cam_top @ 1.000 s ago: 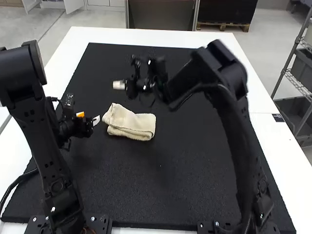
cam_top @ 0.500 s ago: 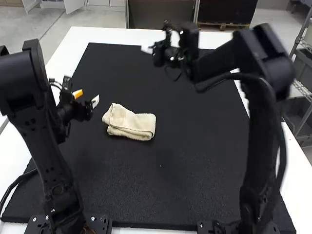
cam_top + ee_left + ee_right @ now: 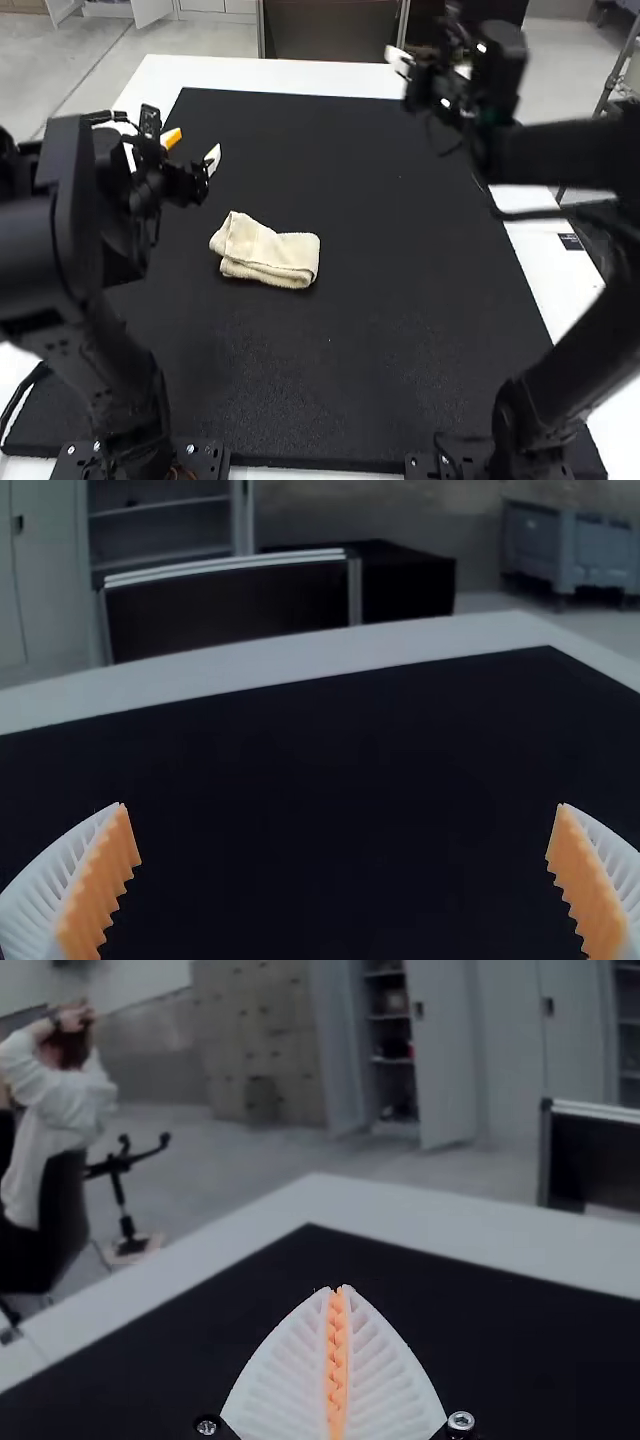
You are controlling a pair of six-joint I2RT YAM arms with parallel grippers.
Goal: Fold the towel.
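Note:
The cream towel (image 3: pixel 268 252) lies as a small folded bundle on the black mat, a little left of the middle, its left end a bit raised and uneven. My left gripper (image 3: pixel 193 148) is up and left of the towel, apart from it; in its wrist view the left gripper (image 3: pixel 343 830) stands wide open with nothing between the ribbed fingers. My right gripper (image 3: pixel 398 62) is over the table's far edge, well away from the towel. In the right wrist view the right gripper (image 3: pixel 339 1290) is shut, its orange pads meeting with no cloth between them.
The black mat (image 3: pixel 400 300) covers most of the white table (image 3: pixel 330 76), whose border shows along the far side. Both arms rise from the near edge, one at each side.
The right arm has swung away from above the towel, toward the far right. My left gripper has moved up, away from the towel's left end. The towel lies as before.

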